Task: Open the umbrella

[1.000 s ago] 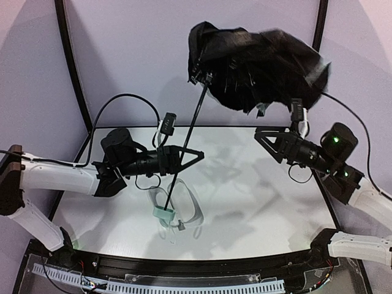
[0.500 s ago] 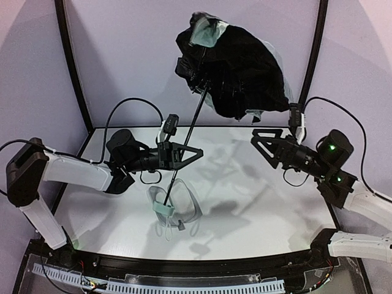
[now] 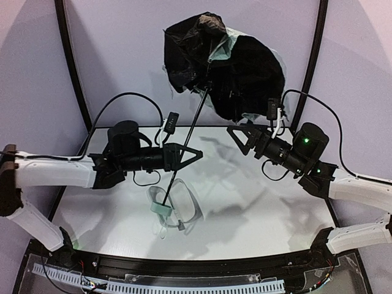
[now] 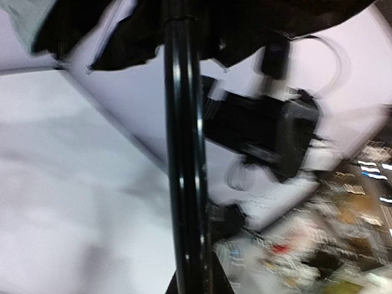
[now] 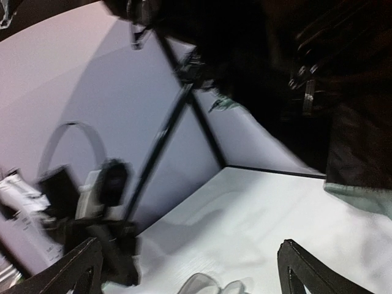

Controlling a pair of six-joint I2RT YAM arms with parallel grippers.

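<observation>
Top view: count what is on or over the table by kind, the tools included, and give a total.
umbrella: 1
case: 1
tools: 2 (left tool shut on the umbrella's shaft, right tool open)
Total: 4

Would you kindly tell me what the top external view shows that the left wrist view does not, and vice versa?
Only the top view shows the umbrella's handle, the case and the left arm. Only the left wrist view shows blurred clutter beyond the table. Both show the shaft in the shut left tool, the black canopy and the right arm.
</observation>
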